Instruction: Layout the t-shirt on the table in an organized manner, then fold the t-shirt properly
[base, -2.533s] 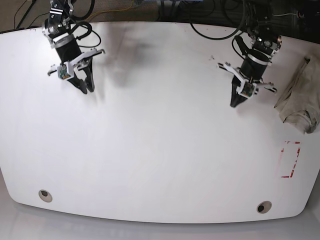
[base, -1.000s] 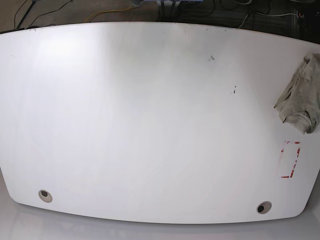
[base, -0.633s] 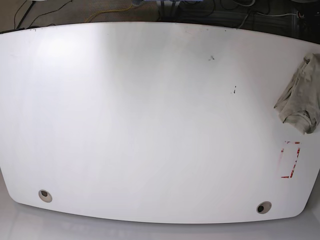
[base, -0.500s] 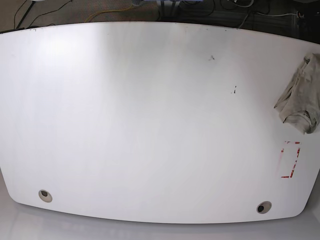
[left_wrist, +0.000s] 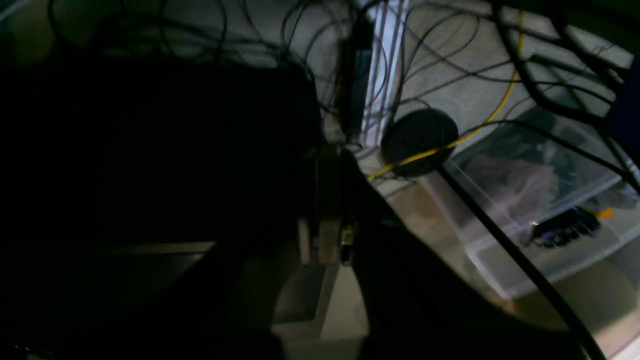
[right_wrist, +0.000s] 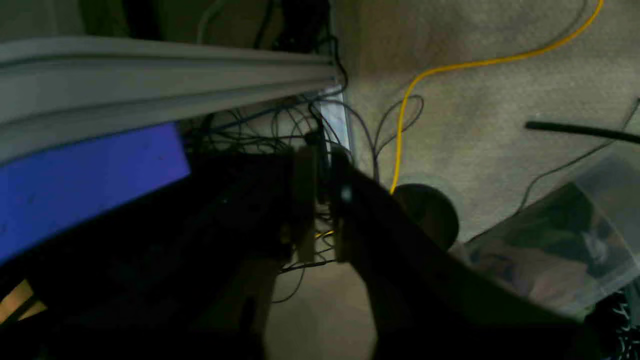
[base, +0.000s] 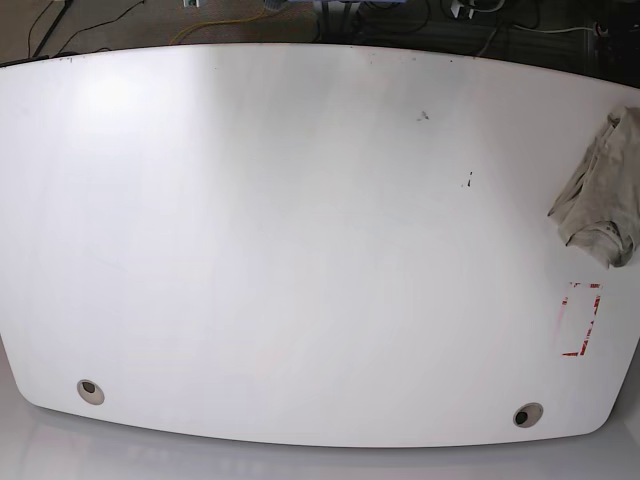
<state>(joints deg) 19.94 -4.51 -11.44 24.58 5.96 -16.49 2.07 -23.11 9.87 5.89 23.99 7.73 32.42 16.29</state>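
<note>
The beige t-shirt lies crumpled in a heap at the far right edge of the white table, partly cut off by the frame. Neither arm shows in the base view. In the left wrist view my left gripper is a dark shape with its fingers pressed together, shut and holding nothing, aimed at the floor behind the table. My right gripper also looks shut and empty in the right wrist view, over cables and floor.
A red dashed rectangle is marked below the shirt. Two round grey holes sit near the front edge. Off the table are tangled cables, a yellow cable, a black disc and a clear plastic bin.
Both arms hung over the table in the oldest frame; they have since withdrawn out of the base view. Over the last second nothing on the table has moved, and the shirt lies where it was.
</note>
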